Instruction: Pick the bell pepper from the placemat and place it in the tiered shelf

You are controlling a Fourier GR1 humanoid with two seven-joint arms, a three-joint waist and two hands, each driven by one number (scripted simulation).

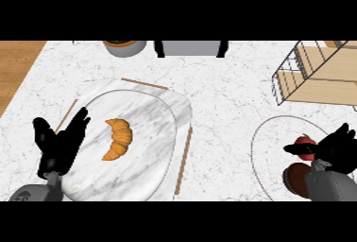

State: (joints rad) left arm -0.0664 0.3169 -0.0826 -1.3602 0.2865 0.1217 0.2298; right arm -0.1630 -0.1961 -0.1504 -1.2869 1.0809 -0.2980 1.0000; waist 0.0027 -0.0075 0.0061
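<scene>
Marble counter [223, 94] | bell pepper [304, 140] on round placemat [273, 142], just left of your right hand [339, 147] | right hand spread, thumb across pepper, not closed yet | left hand [61, 142] open, well apart | tiered shelf [314, 71] straight beyond: use right.

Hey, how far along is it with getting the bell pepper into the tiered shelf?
Nothing is finished yet: the bell pepper is on the placemat, not in the tiered shelf. In hand: the right robot hand is at the pepper, though I cannot tell if it has gripped it. Left: lift, carry to the shelf, release. The left robot hand rests open beside the plate.
</scene>
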